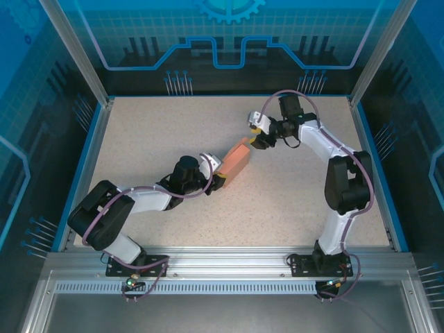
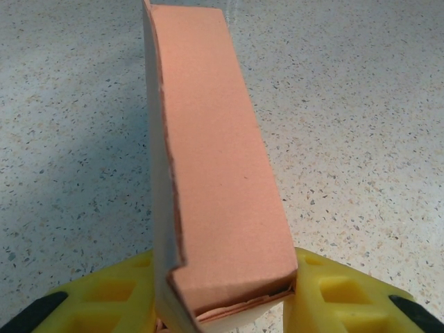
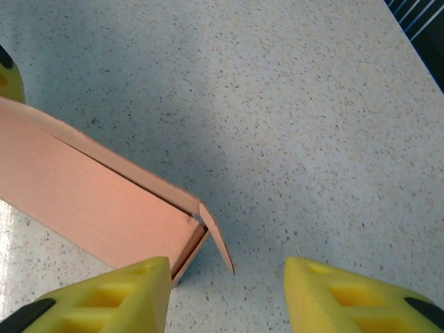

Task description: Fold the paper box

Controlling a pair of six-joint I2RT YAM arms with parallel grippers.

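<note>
- We see the paper box (image 1: 234,161) near the middle of the table (image 1: 152,132), a long, narrow salmon-pink shape running diagonally between the two arms; we cannot tell whether its underside rests on the surface or hangs just above it.
- In the left wrist view the paper box (image 2: 215,152) stretches away from the camera, one broad face up; its near end shows layered card edges.
- In the right wrist view the far end of the paper box (image 3: 90,201) is unclosed, with a small end flap (image 3: 216,236) standing ajar (angled outward from the corner).
- The left gripper (image 1: 215,172) clamps the near end; its yellow fingers (image 2: 333,298) press on either side of the card.
- The right gripper (image 1: 258,132) hovers at the far end; its jaws stand apart with bare table between them (image 3: 225,291), holding nothing; the box corner lies just beside one yellow finger (image 3: 125,291).
</note>
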